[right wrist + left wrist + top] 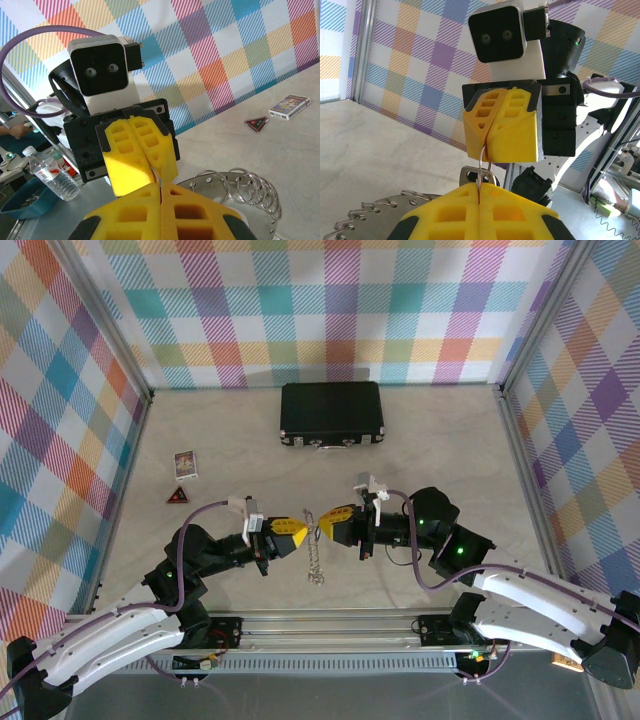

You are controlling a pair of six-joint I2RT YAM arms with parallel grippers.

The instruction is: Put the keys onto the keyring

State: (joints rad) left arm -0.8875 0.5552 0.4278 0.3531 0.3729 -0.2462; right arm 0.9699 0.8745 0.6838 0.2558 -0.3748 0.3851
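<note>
- Clutter lies left of the black case (332,415) and nearer us: a card box (185,464) and a red triangle (179,496), both well apart from the work.
- In front of the case, the left gripper (297,531) is clamped on the thin keyring (483,159), and a key head sits just behind its fingertips.
- A metal disc with rings along its edge dangles below that pinch, straight in front of the case.
- The right gripper (325,524) meets the left tip to tip and is closed on the same loop from the other side.
- We judge that threading goes best if one claw stays steady while the other works. Moves should be small, so the loop neither twists nor slips free.
- The case itself is shut, so we cannot tell what it holds.
- Far from the case, off the table, a blue bin (24,201) holds small items we cannot identify. A water bottle (50,172) lies beside it.
</note>
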